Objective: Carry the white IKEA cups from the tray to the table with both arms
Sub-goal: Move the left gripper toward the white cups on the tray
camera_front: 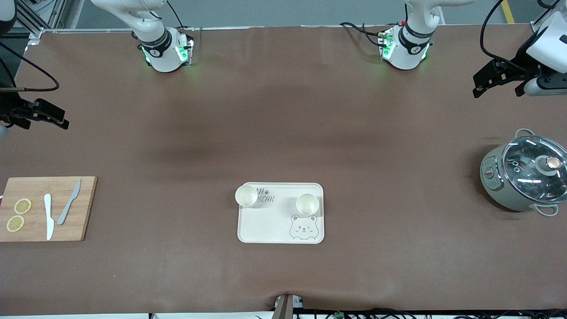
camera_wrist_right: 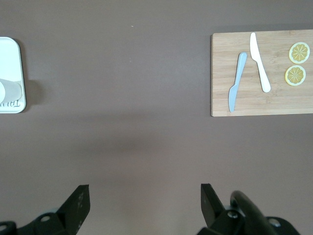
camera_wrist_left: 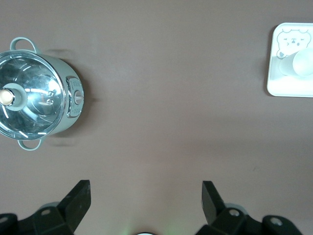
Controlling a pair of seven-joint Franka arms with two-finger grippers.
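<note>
**A:** From the high camera across the table, how far along are you?

**B:** Nothing is moved yet, by my reading. Both cups sit on the tray point(camera_front: 281, 230). One cup point(camera_front: 246, 195) is at the tray's corner toward my right arm's end, the other cup point(camera_front: 307, 204) toward my left arm's end, just above the bear face. The tray lies on the table point(camera_front: 283, 133), nearer the camera than my two bases. My left gripper point(camera_front: 498, 82) hangs in the air over bare table at my left arm's end, with a lidded pot point(camera_front: 525, 179) nearer the camera than the spot below it. My right gripper point(camera_front: 37, 116) hangs over the table at the other end, above the area by a cutting board point(camera_front: 46, 208).

**A:** And from your left wrist?

**B:** My left fingers point(camera_wrist_left: 78, 198) are spread wide with nothing between them. Brown table is below, the pot to one side, and the tray with one cup point(camera_wrist_left: 303, 63) well apart at the picture's edge.

**A:** Right wrist?

**B:** Same there: my right fingers point(camera_wrist_right: 78, 200) stand apart and empty. I see the board with a grey knife point(camera_wrist_right: 237, 81), a white knife point(camera_wrist_right: 259, 61) and two lemon slices point(camera_wrist_right: 297, 62), and a strip of the tray with part of a cup point(camera_wrist_right: 11, 90) at the edge.

**A:** What's left?

**B:** All of it, I judge: each arm must reach in, take a cup, and set it on the table.
</note>
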